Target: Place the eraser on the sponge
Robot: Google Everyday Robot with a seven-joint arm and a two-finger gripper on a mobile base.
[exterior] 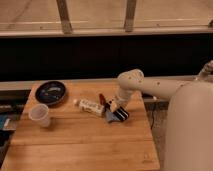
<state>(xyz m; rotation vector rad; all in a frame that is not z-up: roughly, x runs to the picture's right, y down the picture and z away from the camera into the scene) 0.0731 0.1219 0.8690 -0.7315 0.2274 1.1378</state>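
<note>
Reaching down to the surface (75, 145), tool (115, 107) sits at the eraser (122, 114), which lies on the sponge (110, 118) under it; grip state: cannot tell. Tube (91, 106) just left, right edge close.

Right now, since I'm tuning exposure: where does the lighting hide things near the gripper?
Camera view: warm, dim light; the band behind the table is nearly black; the gripper, low over the eraser and sponge, stands out against the dark eraser.

Wooden table (75, 145) before a dark wall (75, 60)
</note>
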